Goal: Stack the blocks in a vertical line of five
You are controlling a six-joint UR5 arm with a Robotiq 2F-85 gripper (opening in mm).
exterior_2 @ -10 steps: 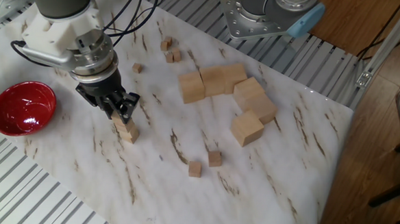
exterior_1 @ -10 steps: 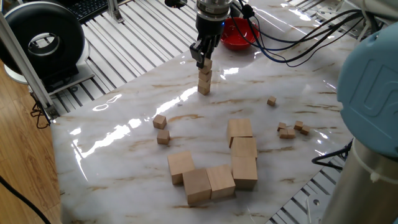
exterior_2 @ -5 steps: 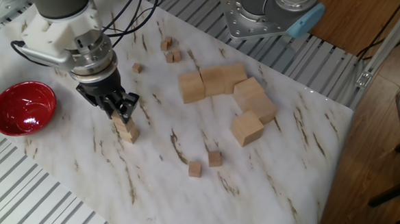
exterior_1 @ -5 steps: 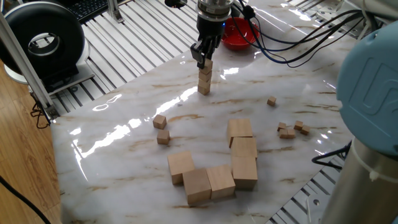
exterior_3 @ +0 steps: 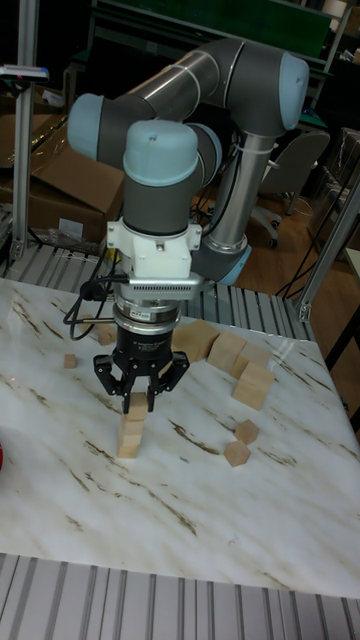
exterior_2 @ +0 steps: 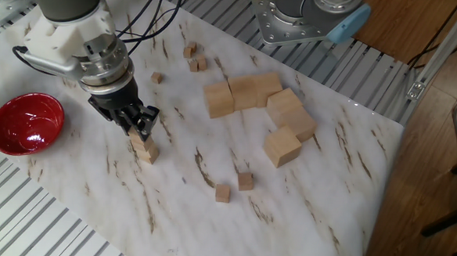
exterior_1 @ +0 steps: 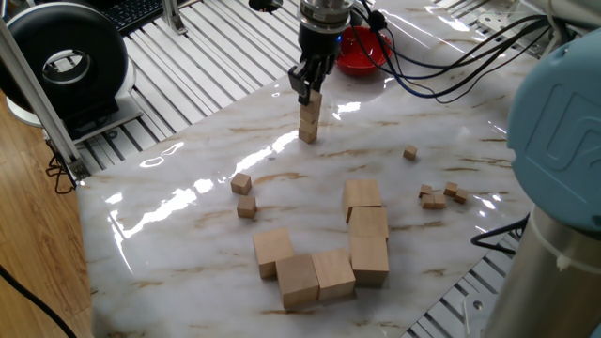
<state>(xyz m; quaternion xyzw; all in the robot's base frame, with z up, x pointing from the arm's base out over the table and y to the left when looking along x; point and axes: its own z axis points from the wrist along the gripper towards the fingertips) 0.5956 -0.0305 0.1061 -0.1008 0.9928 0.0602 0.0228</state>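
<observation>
Four blocks form a short stack at the far side of the marble table. My gripper hangs straight down over it. Its fingers flank the top block, which rests on the one below. The jaws look slightly wider than that block, so the gripper is open. Two more loose blocks lie side by side nearer the middle of the table.
A cluster of large wooden cubes lies near the table's front edge. Tiny cubes are scattered to one side. A red bowl sits behind the stack, and the arm's cables trail past it.
The gripper has stayed still over the stack. The stack and the loose blocks have not moved.
</observation>
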